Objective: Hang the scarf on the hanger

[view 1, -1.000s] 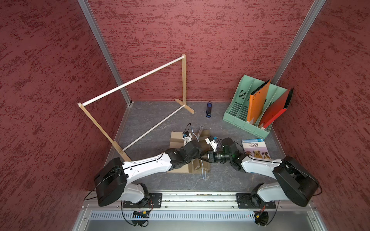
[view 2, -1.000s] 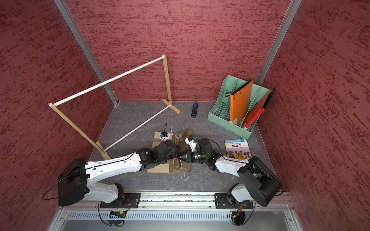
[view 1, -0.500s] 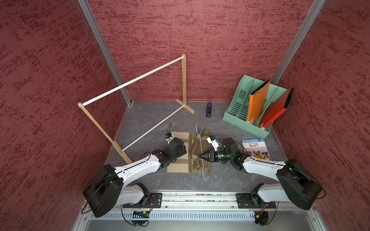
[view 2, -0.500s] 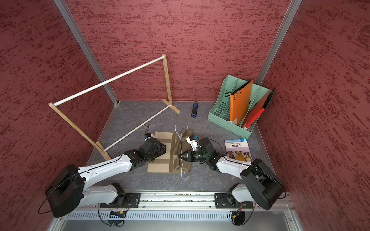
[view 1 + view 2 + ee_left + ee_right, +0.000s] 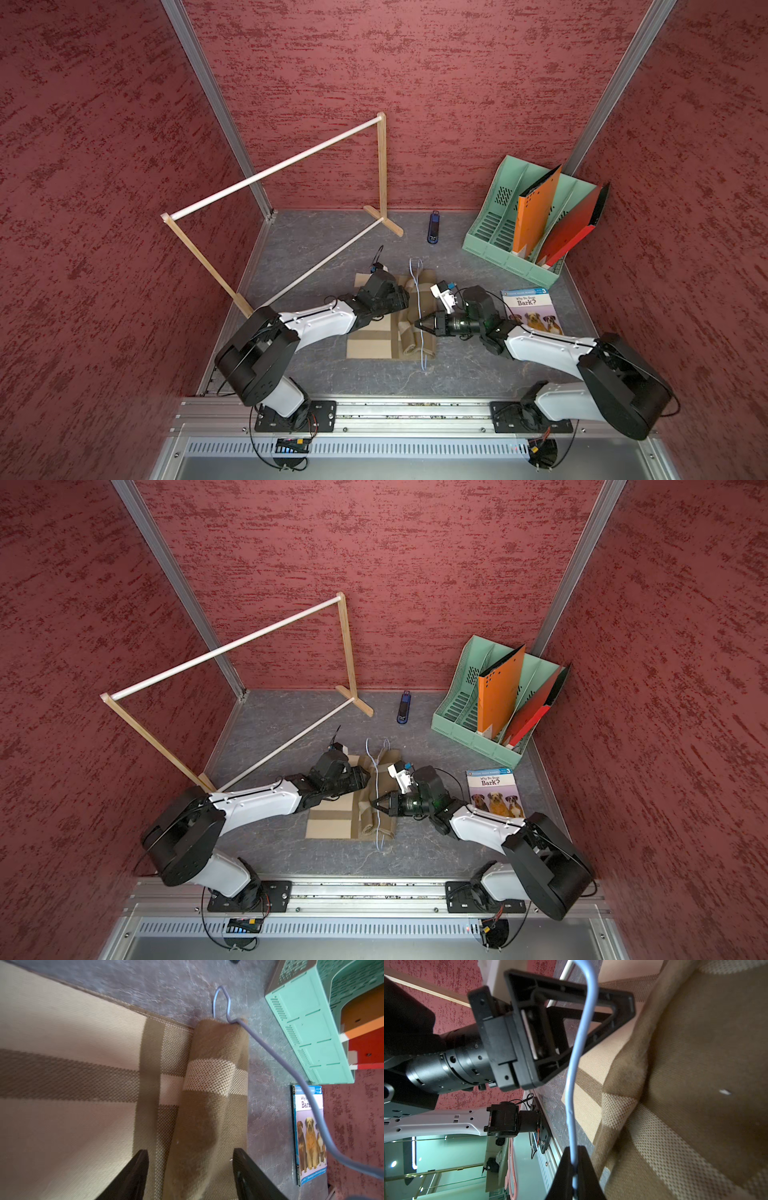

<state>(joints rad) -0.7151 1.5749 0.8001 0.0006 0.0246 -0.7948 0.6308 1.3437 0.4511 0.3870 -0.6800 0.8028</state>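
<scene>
The brown-tan plaid scarf [image 5: 372, 345] [image 5: 328, 825] lies on the grey floor, its right side bunched into a raised fold [image 5: 207, 1105]. The light-blue wire hanger [image 5: 419, 286] [image 5: 376, 766] runs along that fold, its hook [image 5: 221, 999] pointing at the back wall. My right gripper [image 5: 418, 325] [image 5: 574, 1150] is shut on the hanger wire [image 5: 579, 1043], holding it just above the scarf [image 5: 695, 1064]. Over the fold, my left gripper [image 5: 405, 297] [image 5: 190, 1151] stands open, a finger on each side, with nothing gripped.
A wooden rack with white rods [image 5: 274, 174] stands at the back left. A blue stapler [image 5: 433, 227] lies by the back wall. A green file tray [image 5: 494, 232] with orange and red folders fills the back right corner. A dog-picture book [image 5: 532, 309] lies beside my right arm.
My left gripper drew back to the left, then returned right over the scarf's fold, its jaws spreading wider. The right gripper kept its hold on the hanger.
</scene>
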